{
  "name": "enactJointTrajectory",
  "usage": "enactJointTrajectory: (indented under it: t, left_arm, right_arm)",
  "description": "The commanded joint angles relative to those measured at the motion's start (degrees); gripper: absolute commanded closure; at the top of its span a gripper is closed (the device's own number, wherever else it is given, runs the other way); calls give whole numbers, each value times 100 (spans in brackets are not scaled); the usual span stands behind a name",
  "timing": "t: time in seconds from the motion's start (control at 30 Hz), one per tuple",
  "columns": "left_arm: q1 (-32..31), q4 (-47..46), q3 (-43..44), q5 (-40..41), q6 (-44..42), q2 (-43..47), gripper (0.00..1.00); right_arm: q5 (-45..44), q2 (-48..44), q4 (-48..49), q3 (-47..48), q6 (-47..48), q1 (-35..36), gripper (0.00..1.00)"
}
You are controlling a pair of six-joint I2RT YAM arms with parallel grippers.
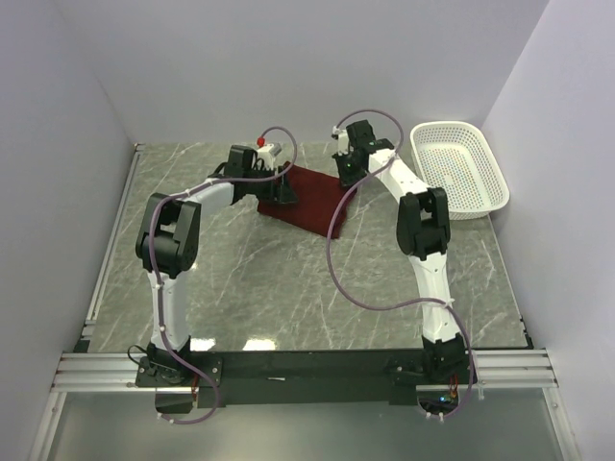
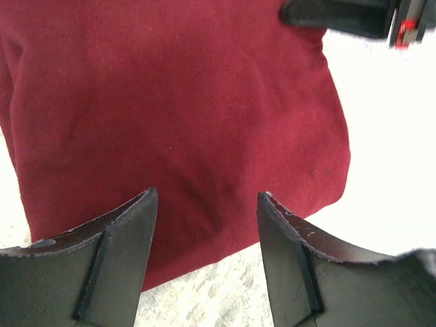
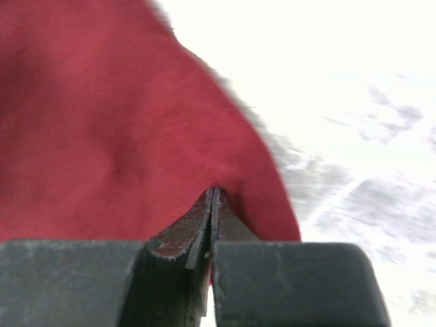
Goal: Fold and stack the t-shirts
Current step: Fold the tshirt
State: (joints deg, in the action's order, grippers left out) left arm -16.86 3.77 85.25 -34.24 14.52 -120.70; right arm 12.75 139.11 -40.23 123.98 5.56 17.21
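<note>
The right claw (image 3: 212, 197) was pinched shut on an edge of the maroon t-shirt (image 1: 306, 200), far-centre on the desk (image 1: 288, 288). The left claw (image 2: 206, 193) hung part-open over the cloth, likely needing an equally firm bite before lifting.

Top view: light is coming evenly from overhead; two white glare patches are showing on the table (image 1: 288, 279) by its near edge; shadows under the arms are falling soft and faint; focus is reading sharp throughout. Wrist views: the surface is blowing out to near white around the maroon t-shirt (image 2: 177, 102); the right view is smearing along the shirt's edge; its fingers (image 3: 180, 242) are showing sharp close to the lens.
</note>
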Motion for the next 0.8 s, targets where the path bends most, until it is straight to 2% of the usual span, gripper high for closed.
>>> enactJointTrajectory:
  t: [0.0, 0.37, 0.53, 0.57, 0.67, 0.77]
  left_arm:
    - [8, -96, -87, -83, 42, 29, 35]
    - [16, -61, -105, 251, -37, 231, 31]
    - [16, -307, -220, 523, -213, 697, 23]
    - [16, -342, -228, 706, -248, 793, 22]
    - [77, -333, -290, 1059, -222, 1127, 8]
    - [296, -622, -421, 1087, 190, 1339, 5]
  right_arm:
    - [-572, 108, -240, 336, -240, -174, 97]
    - [-871, 354, -583, 583, -328, -438, 98]
    - [-977, 178, -495, 610, -240, -561, 98]
    - [-933, 108, -477, 601, -170, -570, 98]
    - [-618, -462, -206, 216, 119, -596, 94]
    - [-56, -1314, 260, -689, 383, -605, 84]
